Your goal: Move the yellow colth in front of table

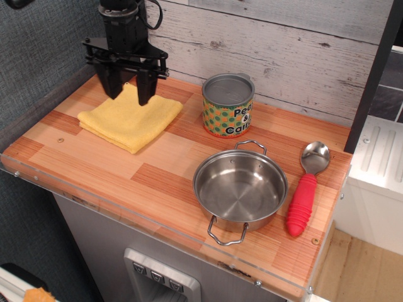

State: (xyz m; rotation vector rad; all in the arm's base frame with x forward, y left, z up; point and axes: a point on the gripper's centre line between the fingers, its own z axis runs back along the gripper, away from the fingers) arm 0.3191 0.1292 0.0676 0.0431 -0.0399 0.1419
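A folded yellow cloth [129, 118] lies flat at the back left of the wooden plank table [164, 182]. My black gripper [128, 94] hangs over the cloth's far corner, fingers pointing down and spread apart, open and empty. Its fingertips are just above or at the cloth's back edge; I cannot tell if they touch it.
A tin can with a patterned label [228, 106] stands to the right of the cloth. A steel pot [240, 187] sits at the front middle. A spoon with a red handle [306, 187] lies at the right. A whitewashed plank wall [302, 56] runs behind.
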